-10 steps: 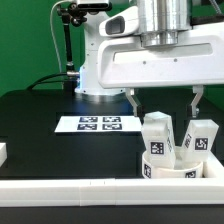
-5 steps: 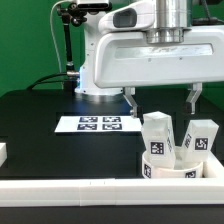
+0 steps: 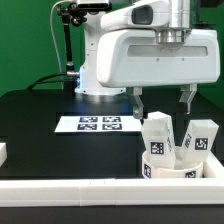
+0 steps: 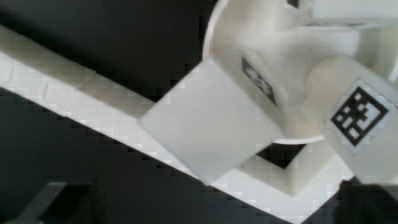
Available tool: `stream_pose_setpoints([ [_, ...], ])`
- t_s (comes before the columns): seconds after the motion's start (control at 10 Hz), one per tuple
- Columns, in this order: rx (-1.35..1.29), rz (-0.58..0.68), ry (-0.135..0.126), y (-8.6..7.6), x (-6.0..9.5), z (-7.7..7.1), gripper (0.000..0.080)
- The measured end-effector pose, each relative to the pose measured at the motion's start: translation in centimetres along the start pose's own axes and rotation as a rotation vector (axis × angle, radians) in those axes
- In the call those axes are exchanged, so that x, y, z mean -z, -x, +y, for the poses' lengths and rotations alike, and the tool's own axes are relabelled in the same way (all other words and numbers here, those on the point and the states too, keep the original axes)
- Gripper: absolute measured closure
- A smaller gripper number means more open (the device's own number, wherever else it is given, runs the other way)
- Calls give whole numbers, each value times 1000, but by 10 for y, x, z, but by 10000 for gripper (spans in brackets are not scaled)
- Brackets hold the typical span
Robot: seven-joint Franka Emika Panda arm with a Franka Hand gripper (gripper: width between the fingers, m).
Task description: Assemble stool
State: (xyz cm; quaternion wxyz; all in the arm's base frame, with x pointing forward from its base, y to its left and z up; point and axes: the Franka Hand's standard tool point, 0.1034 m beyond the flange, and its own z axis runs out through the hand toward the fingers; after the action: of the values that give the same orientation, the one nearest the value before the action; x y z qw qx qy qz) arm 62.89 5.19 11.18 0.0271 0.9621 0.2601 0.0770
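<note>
We find the stool (image 3: 178, 150) part-built at the exterior view's right, near the front of the black bench (image 3: 40, 115): the round seat (image 3: 175, 170) lies low against the white border rail (image 3: 90, 190), with two blocky legs standing up from it, the nearer leg (image 3: 157, 140) tilted a little, the far leg (image 3: 200, 138) leaning out more. The gripper (image 3: 160, 103) hangs above them, its fingers (image 3: 137, 103) spread wide and pinching nothing, one tip just over the nearer leg's top. We judge the parts to be rigid moulded plastic, light, smooth and likely slippery, so a squeeze across a leg's flat opposite faces, below the top, looks safest; the tagged faces offer no better purchase. In the wrist view the leg (image 4: 222, 115) fills much of the frame, the rail running beside it. Room is tight: the rail hems the seat in at the front, and the legs stand close together, so a finger coming down between them has little clearance. The marker board (image 3: 97, 124) lies well apart toward the exterior view's left, where the bench is open.
</note>
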Motion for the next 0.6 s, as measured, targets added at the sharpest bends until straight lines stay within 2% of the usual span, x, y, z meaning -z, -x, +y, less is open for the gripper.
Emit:
stream_pose_setpoints([
  [0.3,232,-26,14,3,-3,1,151],
  [0.6,347,-57,-5,-1,-6,2,151],
])
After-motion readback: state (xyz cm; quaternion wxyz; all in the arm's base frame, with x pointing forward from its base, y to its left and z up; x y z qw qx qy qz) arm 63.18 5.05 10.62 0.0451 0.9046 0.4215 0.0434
